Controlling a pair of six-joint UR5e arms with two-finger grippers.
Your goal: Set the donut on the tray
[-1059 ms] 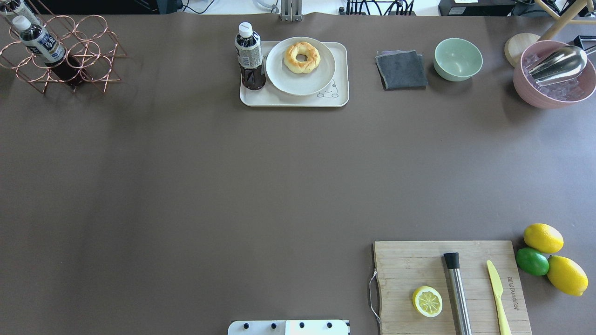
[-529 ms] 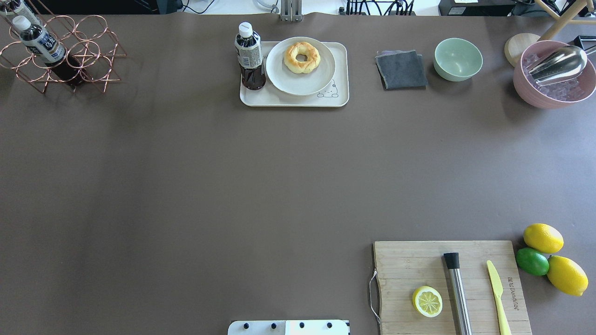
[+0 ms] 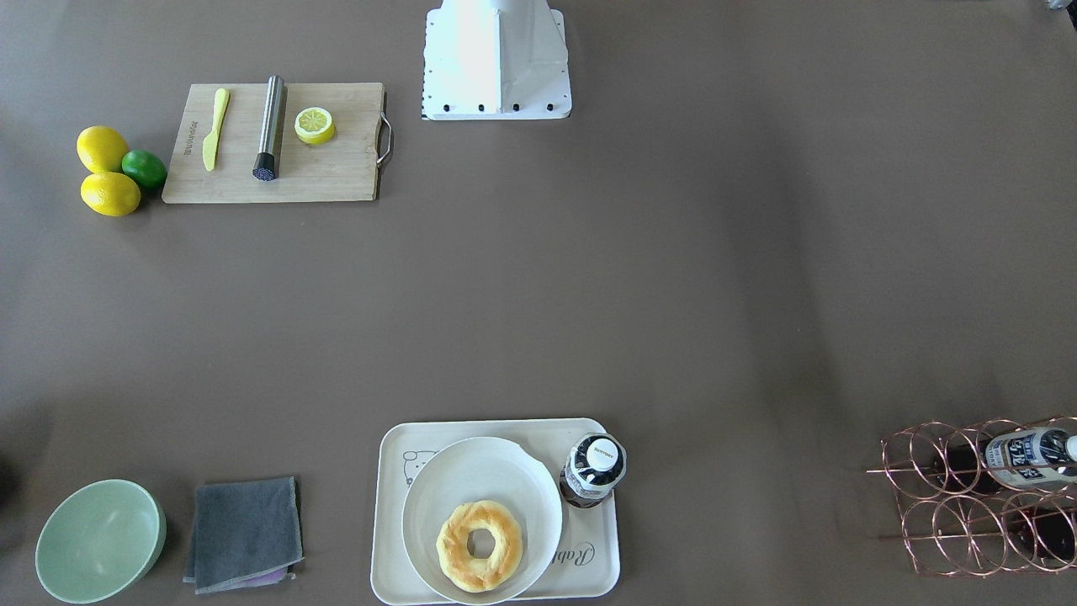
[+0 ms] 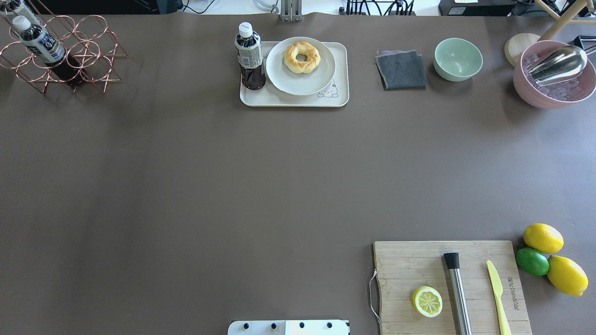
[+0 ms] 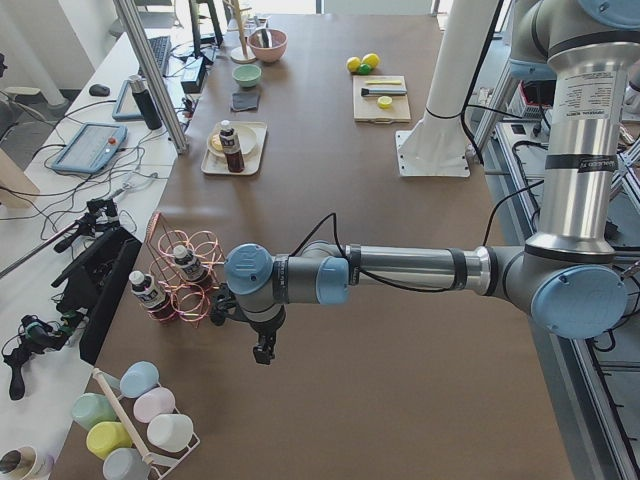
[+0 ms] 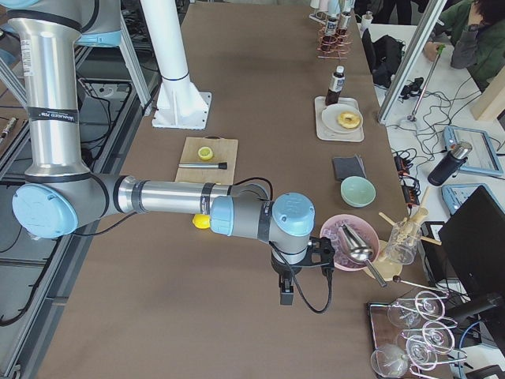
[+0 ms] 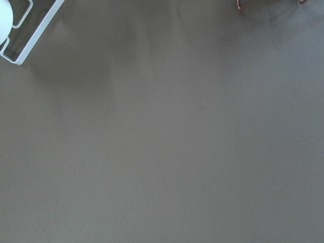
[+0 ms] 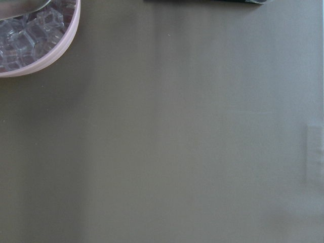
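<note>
Along the table's far edge the donut (image 4: 302, 57) lies on a plate (image 4: 300, 84) on the tray (image 4: 284, 101). A bottle (image 4: 249, 56) stands on the tray at the plate's left. To the tray's right sit a cloth (image 4: 401, 70), then a bowl (image 4: 458, 59). Near the robot's base, to its right, the cutting board (image 4: 405, 265) carries a lemon half (image 4: 427, 301), a rod (image 4: 458, 298) and a knife (image 4: 497, 293).

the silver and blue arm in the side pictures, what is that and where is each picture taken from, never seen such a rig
It is a two-armed robot at a table. The side pictures come from the table's ends: one shows the left hand, the other the right hand, both over bare table, visibly holding nothing. Two pictures look down from above; two come from wrist cameras. The donut lies on a white plate on the cream tray, beside a bottle.
</note>
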